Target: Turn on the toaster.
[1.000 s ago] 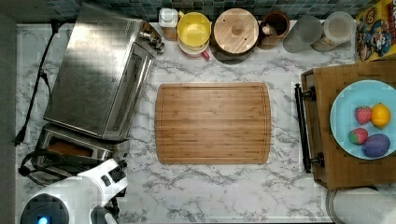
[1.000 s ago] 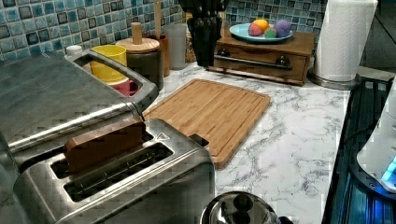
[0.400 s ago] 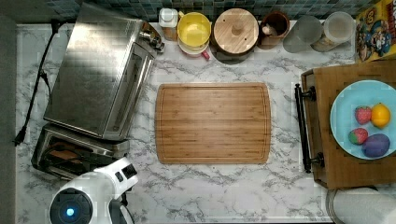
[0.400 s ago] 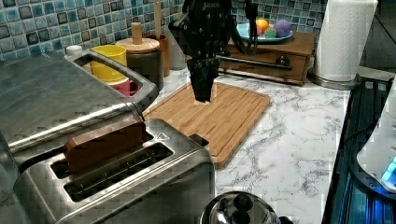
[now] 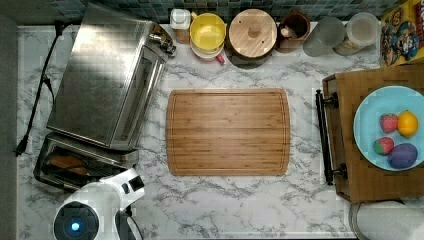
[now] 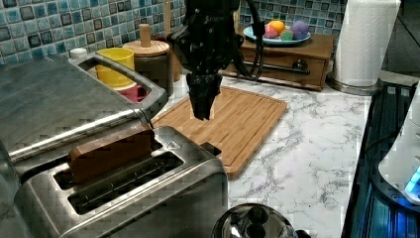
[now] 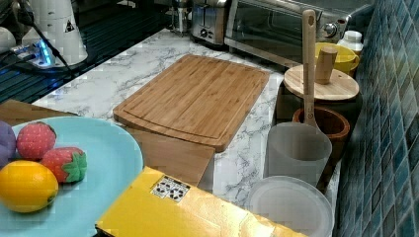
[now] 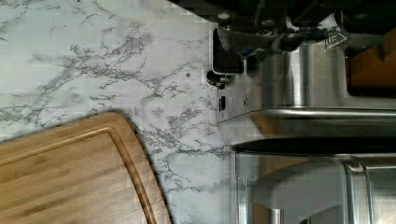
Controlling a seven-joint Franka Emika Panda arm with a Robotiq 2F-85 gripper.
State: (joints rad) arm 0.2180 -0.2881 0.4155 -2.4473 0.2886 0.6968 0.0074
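Gripper (image 6: 202, 113): black fingers pressed together, now nearer the small brushed-steel pop-up toaster (image 6: 148, 198).
Toaster: unmoved, brown slice (image 6: 111, 151) still raised.

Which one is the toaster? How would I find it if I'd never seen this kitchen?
Find the big flat-topped steel toaster oven against the blue tiled wall. Right beside it, nearer the counter's front edge, sits the toaster. It is the smaller shiny box with two long slots on top and brown bread sticking up from one.
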